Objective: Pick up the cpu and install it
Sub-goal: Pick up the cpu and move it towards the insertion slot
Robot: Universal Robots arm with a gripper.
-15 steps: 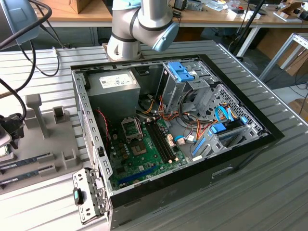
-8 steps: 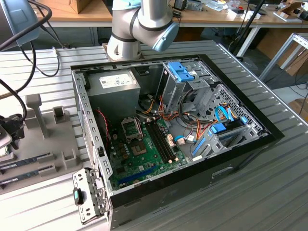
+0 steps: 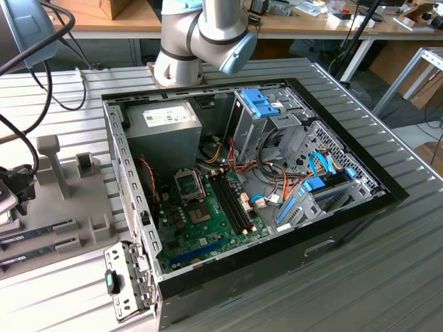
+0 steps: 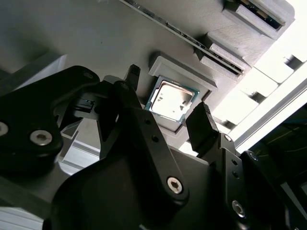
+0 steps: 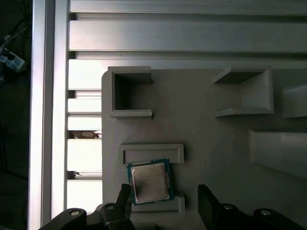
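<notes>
The open computer case [image 3: 277, 273] fills the centre of the exterior view, with the grey parts holder [image 3: 69, 207] at its lower left. Pick-up is in hand: the gripper [image 5: 164, 190] hangs over the holder, fingers [image 4: 204, 122] spread wide astride the cpu [image 5: 149, 181], which lies flat in its recess. Gripping it likely calls for closing squarely on opposite edges.

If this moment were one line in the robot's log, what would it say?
stage: pickup | gripper: open, straddling cpu | cpu: flat in grey holder, not gripped
</notes>
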